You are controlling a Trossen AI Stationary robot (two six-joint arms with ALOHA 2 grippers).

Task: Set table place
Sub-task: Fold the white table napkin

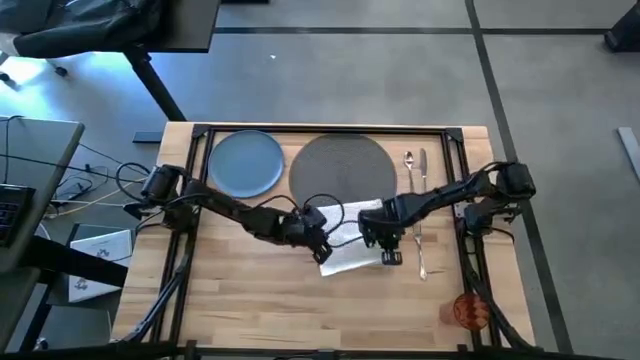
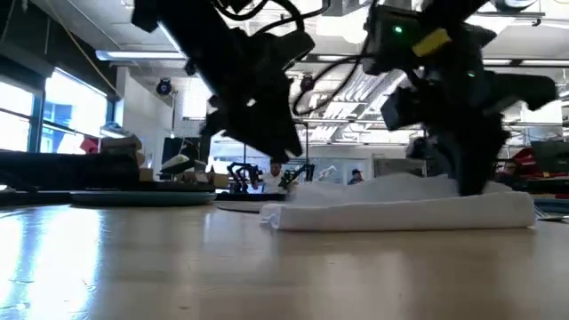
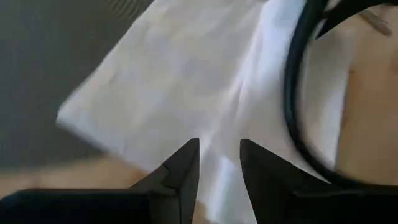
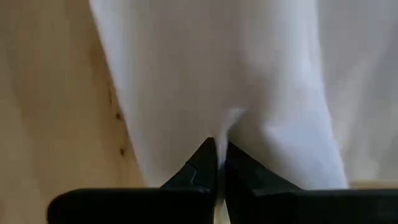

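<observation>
The white napkin (image 1: 350, 243) lies crumpled on the pale wood table (image 1: 250, 300), just near of the dark round mat (image 1: 342, 168). My left gripper (image 3: 219, 149) hovers over the napkin's left end (image 2: 289, 203), slightly open, with cloth showing in the gap. My right gripper (image 4: 221, 146) is shut on the napkin near its right end (image 2: 471, 191). The blue plate (image 1: 245, 163) sits left of the mat. The spoon (image 1: 409, 162) and knife (image 1: 423, 165) lie to the mat's right, the fork (image 1: 421, 250) right of the napkin, and the orange cup (image 1: 470, 312) at the near right corner. My right gripper pinches a small raised pucker of the napkin (image 4: 233, 121) between its two fingertips, coming from above and pointing down. The rest of the napkin lies slack on the table; how many layers are caught cannot be told.
A black cable (image 3: 292, 93) loops across the left wrist view over the napkin. The two grippers stand close together over the napkin. Bare wood stretches along the near side of the table (image 1: 300, 310). A black frame (image 1: 330, 130) edges the far side.
</observation>
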